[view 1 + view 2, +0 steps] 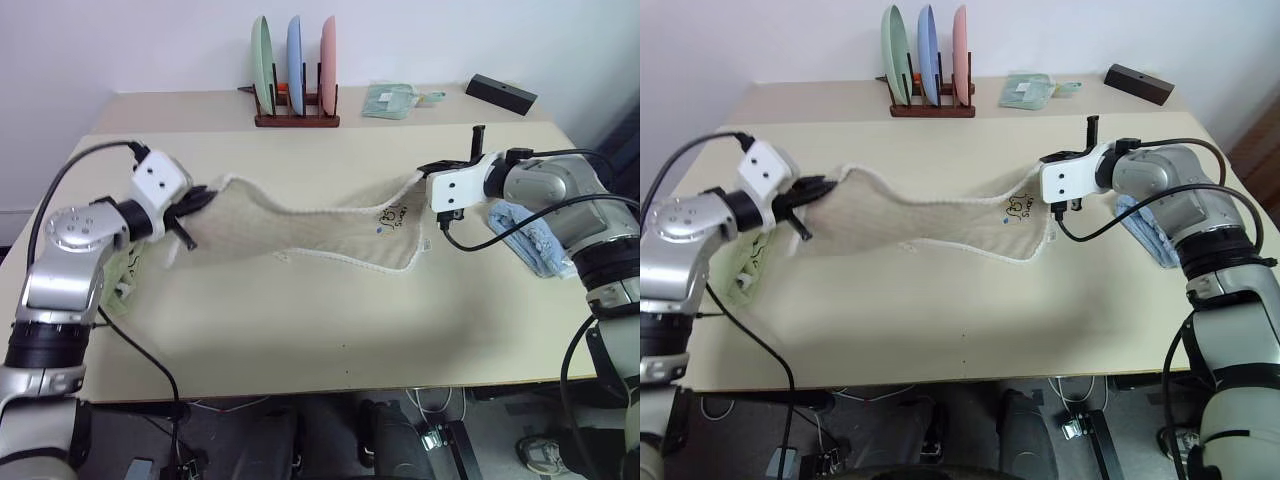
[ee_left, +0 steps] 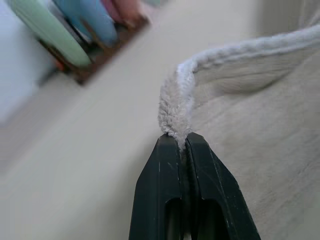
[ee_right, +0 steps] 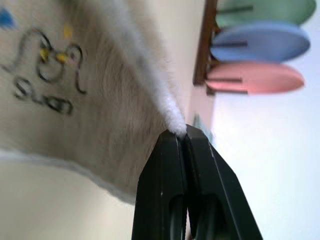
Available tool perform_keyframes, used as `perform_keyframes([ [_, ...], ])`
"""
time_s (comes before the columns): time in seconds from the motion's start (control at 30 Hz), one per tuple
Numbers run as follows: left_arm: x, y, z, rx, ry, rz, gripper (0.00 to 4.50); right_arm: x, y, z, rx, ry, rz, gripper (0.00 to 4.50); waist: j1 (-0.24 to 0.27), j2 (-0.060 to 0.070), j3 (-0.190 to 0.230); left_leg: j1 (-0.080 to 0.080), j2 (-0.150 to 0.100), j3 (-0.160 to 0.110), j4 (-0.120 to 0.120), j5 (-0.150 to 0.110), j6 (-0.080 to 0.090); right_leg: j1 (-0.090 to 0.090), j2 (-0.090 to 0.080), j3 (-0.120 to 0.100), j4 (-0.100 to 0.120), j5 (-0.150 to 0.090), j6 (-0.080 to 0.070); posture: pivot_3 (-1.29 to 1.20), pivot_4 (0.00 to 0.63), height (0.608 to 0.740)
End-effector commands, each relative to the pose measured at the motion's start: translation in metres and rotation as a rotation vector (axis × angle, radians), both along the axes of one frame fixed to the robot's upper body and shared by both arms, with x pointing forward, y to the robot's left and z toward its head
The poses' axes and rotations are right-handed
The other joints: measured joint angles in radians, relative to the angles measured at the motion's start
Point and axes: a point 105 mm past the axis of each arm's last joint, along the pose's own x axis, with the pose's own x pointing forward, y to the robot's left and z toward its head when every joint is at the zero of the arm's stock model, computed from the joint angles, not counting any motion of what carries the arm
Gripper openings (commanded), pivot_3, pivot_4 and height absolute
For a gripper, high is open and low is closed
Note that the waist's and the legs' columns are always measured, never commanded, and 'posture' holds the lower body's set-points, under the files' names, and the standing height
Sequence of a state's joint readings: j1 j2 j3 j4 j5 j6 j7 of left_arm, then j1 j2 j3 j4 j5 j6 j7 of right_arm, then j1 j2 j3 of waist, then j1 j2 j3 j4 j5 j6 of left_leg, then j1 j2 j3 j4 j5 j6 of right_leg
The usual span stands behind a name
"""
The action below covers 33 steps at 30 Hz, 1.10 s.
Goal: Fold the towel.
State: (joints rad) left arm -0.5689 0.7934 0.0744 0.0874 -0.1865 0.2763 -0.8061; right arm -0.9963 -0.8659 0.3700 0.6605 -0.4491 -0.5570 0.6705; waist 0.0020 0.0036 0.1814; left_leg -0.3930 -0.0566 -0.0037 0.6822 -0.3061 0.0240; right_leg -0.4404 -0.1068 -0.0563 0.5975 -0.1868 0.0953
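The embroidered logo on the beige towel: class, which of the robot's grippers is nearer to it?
Right. The right gripper pinches the towel edge just beside the logo; the left gripper pinches the corner at the opposite end.

Silver-grey jointed arms, white wrist housings, black jaws, looping black cables.

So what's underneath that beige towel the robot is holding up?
Bare table shows below the towel, hanging between left gripper and right gripper. Whether its lower edge touches the table, I cannot tell.

Plate rack (image 1: 295, 118) w/ 3 plates, far edge
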Motion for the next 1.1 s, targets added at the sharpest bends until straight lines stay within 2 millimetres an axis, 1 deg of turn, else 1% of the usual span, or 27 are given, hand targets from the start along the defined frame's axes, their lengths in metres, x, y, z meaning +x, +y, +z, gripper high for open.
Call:
perform_keyframes([
  [0.03, -0.002, 0.008, 0.008, 0.013, -0.022, -0.012, 0.0, -0.006, -0.001, 0.01, 0.011, -0.002, 0.033, 0.06, -0.012, 0.0, 0.0, 0.0, 0.0, 0.0, 0.0, 0.0, 0.0, 0.0, 0.0, 0.0, 0.0, 0.0, 0.0, 0.0, 0.15, 0.74],
  [0.13, -0.014, 0.012, -0.007, 0.061, 0.047, -0.05, 0.0, -0.024, 0.005, -0.015, 0.011, 0.14, 0.1, 0.06, -0.021, 0.0, 0.0, 0.0, 0.001, 0.0, 0.0, 0.0, 0.0, 0.0, 0.0, 0.0, -0.001, 0.0, 0.0, 0.0, 0.15, 0.74],
  [0.23, -0.033, 0.015, -0.034, 0.114, 0.15, -0.089, 0.0, -0.054, 0.02, -0.046, 0.029, 0.325, 0.178, 0.06, -0.021, 0.0, 0.0, 0.001, 0.002, 0.0, 0.0, 0.0, 0.0, 0.0, 0.001, 0.0, 0.0, 0.0, 0.001, 0.0, 0.15, 0.74],
  [0.3, -0.04, 0.015, -0.042, 0.109, 0.187, -0.093, 0.0, -0.067, 0.029, -0.056, 0.05, 0.393, 0.205, 0.06, -0.016, 0.0, 0.001, 0.001, 0.003, 0.0, 0.001, 0.0, 0.001, 0.0, 0.001, 0.001, 0.0, 0.0, 0.001, 0.0, 0.15, 0.74],
  [0.37, -0.045, 0.011, -0.046, 0.091, 0.207, -0.109, 0.0, -0.073, 0.034, -0.062, 0.062, 0.417, 0.213, 0.06, -0.013, 0.0, 0.001, 0.0, 0.003, 0.001, 0.003, -0.001, 0.001, 0.0, 0.001, 0.001, 0.001, 0.0, 0.0, 0.0, 0.15, 0.74],
  [0.43, -0.052, 0.006, -0.059, 0.094, 0.247, -0.119, 0.0, -0.068, 0.037, -0.066, 0.095, 0.403, 0.183, 0.06, -0.01, 0.0, 0.0, 0.001, 0.002, 0.0, 0.004, -0.001, 0.003, 0.001, 0.001, 0.001, 0.001, 0.001, 0.001, 0.0, 0.15, 0.74],
  [0.5, -0.056, 0.0, -0.066, 0.084, 0.271, -0.129, 0.0, -0.06, 0.03, -0.069, 0.093, 0.388, 0.13, 0.62, -0.008, -0.001, 0.0, 0.003, 0.002, -0.001, 0.004, -0.003, 0.005, 0.003, 0.001, 0.001, 0.001, 0.001, 0.001, 0.0, 0.15, 0.74],
  [0.53, -0.057, -0.002, -0.066, 0.074, 0.272, -0.133, 0.0, -0.057, 0.026, -0.069, 0.078, 0.365, 0.115, 0.89, -0.008, 0.0, 0.0, 0.004, 0.002, -0.001, 0.004, -0.002, 0.004, 0.003, 0.001, 0.001, 0.002, 0.001, 0.001, 0.0, 0.15, 0.74],
  [0.57, -0.058, -0.004, -0.065, 0.064, 0.273, -0.136, 0.0, -0.055, 0.022, -0.069, 0.065, 0.342, 0.107, 1.29, -0.006, 0.0, 0.0, 0.004, 0.002, -0.001, 0.004, 0.0, 0.001, 0.003, 0.001, 0.001, 0.002, 0.001, 0.001, 0.0, 0.15, 0.74],
  [0.6, -0.059, -0.005, -0.065, 0.054, 0.274, -0.136, 0.0, -0.054, 0.02, -0.068, 0.055, 0.322, 0.107, 1.8, -0.006, -0.001, 0.0, 0.003, 0.002, -0.001, 0.004, 0.0, 0.001, 0.002, 0.0, 0.001, 0.002, 0.001, 0.001, 0.0, 0.15, 0.74],
  [0.63, -0.059, -0.006, -0.064, 0.048, 0.274, -0.134, 0.0, -0.053, 0.019, -0.068, 0.049, 0.31, 0.108, 2.42, -0.006, -0.001, 0.0, 0.003, 0.002, -0.001, 0.004, 0.0, 0.001, 0.002, 0.0, 0.001, 0.002, 0.001, 0.001, 0.0, 0.15, 0.74],
  [0.67, -0.059, -0.006, -0.064, 0.046, 0.275, -0.132, 0.0, -0.052, 0.018, -0.066, 0.038, 0.29, 0.111, 2.81, -0.007, -0.001, 0.0, 0.002, 0.002, -0.001, 0.004, 0.0, 0.001, 0.001, 0.0, 0.001, 0.002, 0.001, 0.001, 0.0, 0.15, 0.74],
  [0.7, -0.059, -0.006, -0.064, 0.047, 0.276, -0.131, 0.0, -0.052, 0.016, -0.065, 0.03, 0.277, 0.113, 3.31, -0.01, 0.0, 0.0, 0.002, 0.002, 0.0, 0.004, 0.0, 0.0, 0.001, 0.0, 0.001, 0.002, 0.001, 0.001, 0.0, 0.15, 0.74],
  [0.87, -0.061, -0.009, -0.066, 0.036, 0.285, -0.138, 0.0, -0.048, 0.016, -0.058, 0.02, 0.242, 0.12, 3.31, -0.014, 0.0, 0.0, 0.002, 0.002, 0.0, 0.003, 0.0, 0.0, 0.001, 0.001, 0.001, 0.002, 0.001, 0.001, 0.0, 0.15, 0.74],
  [1.03, -0.062, -0.013, -0.067, 0.026, 0.284, -0.148, 0.0, -0.043, 0.009, -0.064, -0.025, 0.253, 0.1, 3.31, -0.012, -0.001, 0.0, 0.002, 0.002, 0.0, 0.003, 0.0, 0.0, 0.001, 0.001, 0.001, 0.001, 0.001, 0.001, 0.0, 0.15, 0.74],
  [1.1, -0.062, -0.014, -0.067, 0.022, 0.283, -0.147, 0.0, -0.043, 0.008, -0.065, -0.013, 0.268, 0.094, 2.78, -0.011, -0.001, 0.0, 0.002, 0.002, 0.0, 0.003, 0.0, 0.0, 0.001, 0.001, 0.001, 0.001, 0.001, 0.001, 0.0, 0.15, 0.74],
])
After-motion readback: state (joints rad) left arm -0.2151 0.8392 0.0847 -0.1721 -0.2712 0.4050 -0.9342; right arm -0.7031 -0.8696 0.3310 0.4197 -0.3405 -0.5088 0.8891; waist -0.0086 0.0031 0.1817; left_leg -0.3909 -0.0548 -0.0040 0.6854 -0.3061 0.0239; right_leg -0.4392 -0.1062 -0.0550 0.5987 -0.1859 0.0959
